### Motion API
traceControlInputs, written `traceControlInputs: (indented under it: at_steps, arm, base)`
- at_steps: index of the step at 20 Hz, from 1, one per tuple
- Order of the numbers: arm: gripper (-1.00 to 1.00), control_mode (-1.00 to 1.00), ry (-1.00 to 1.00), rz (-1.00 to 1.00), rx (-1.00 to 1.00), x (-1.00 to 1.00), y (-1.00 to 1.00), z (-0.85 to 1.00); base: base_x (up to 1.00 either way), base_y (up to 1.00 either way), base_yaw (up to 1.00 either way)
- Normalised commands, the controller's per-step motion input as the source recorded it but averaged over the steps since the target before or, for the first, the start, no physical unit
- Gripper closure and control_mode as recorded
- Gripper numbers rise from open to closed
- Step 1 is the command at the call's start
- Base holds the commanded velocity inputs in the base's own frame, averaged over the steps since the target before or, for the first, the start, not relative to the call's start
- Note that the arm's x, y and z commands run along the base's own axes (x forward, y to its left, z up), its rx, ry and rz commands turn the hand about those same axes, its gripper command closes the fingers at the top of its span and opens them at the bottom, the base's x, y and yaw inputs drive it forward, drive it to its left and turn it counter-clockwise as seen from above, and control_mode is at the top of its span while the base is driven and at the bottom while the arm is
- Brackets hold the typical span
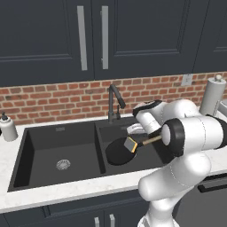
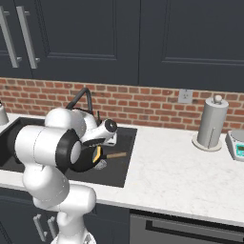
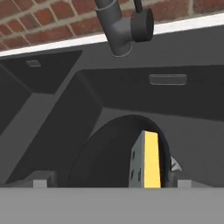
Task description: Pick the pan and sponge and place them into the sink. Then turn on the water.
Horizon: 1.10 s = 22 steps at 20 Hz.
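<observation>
The black pan [image 1: 116, 152] lies tilted in the right basin of the black sink [image 1: 26, 133], its brown handle pointing right. The yellow sponge [image 1: 131, 144], grey face showing, rests on the pan's right side. My gripper [image 1: 135, 129] hangs just above the pan, behind the sponge and right of the dark faucet [image 1: 113, 104], fingers wide apart with nothing between them. In the hand view the pan [image 3: 105, 153] and the sponge [image 3: 149, 159] lie below the open gripper [image 3: 112, 183], with the faucet [image 3: 122, 30] ahead. Water is out of view at the spout.
A soap dispenser [image 1: 6, 127] stands on the counter left of the sink. A paper towel roll [image 2: 211, 123] and a small scale [image 2: 237, 144] sit on the counter to the right. Brick wall and dark cabinets rise behind.
</observation>
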Motion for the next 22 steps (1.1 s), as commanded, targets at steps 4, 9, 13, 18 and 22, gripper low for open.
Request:
traceControlInputs:
  at_steps: [4, 9, 13, 18, 22]
  arm:
    - [-1.00, -1.00, 0.00, -0.01, 0.10, 0.08, 0.08, 0.11]
    - [-1.00, -1.00, 0.00, 0.00, 0.04, 0.07, 0.14, 0.03]
    - [-1.00, -1.00, 0.00, 0.00, 0.03, 0.11, 0.09, 0.07]
    - [-1.00, -1.00, 0.00, 0.00, 0.05, 0.17, 0.01, 0.19]
    - [-1.00, -1.00, 0.00, 0.00, 0.09, 0.15, 0.00, 0.16]
  base:
    - [0.00, 0.00, 0.00]
    - [0.00, 0.00, 0.00]
    - [0.00, 0.00, 0.00]
    - [0.00, 0.00, 0.00]
    - [0.00, 0.00, 0.00]
